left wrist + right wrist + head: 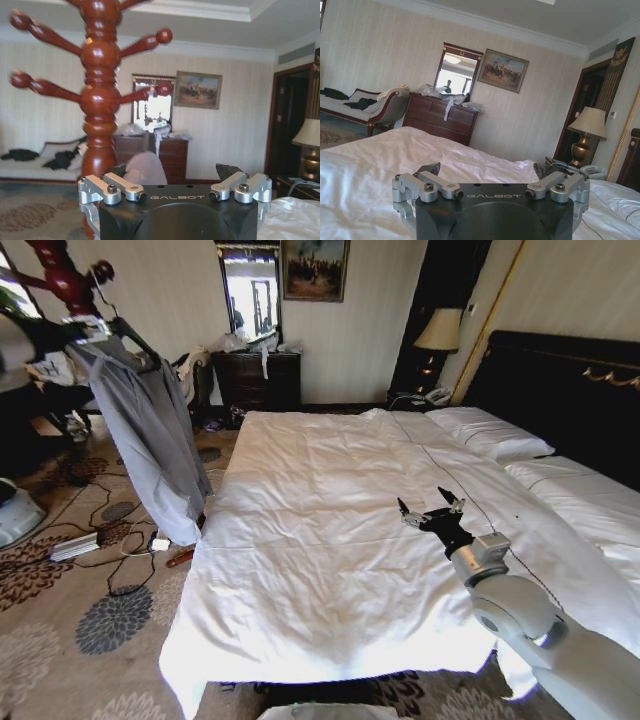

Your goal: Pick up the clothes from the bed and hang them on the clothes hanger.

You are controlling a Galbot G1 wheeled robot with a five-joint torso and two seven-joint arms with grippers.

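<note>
The light grey-blue clothes (150, 430) hang from the black clothes hanger (138, 344) at the far left, beside the bed (320, 540). The hanger sits up on a reddish-brown coat stand (62, 278). My left gripper (88, 330) is right at the garment's collar end. In the left wrist view my left gripper (172, 172) is open, a rounded fold of the clothes (146, 169) shows between its fingers, and the stand (100, 100) rises close behind. My right gripper (432, 508) hovers open over the bed's white duvet (395, 155), with nothing between its fingers (431, 169).
A dark dresser (258, 378) with a mirror stands at the far wall and a lamp (438, 332) stands by the black headboard (560, 390). Cables and a power strip (75, 545) lie on the patterned carpet left of the bed. A sofa (365, 107) holds dark clothes.
</note>
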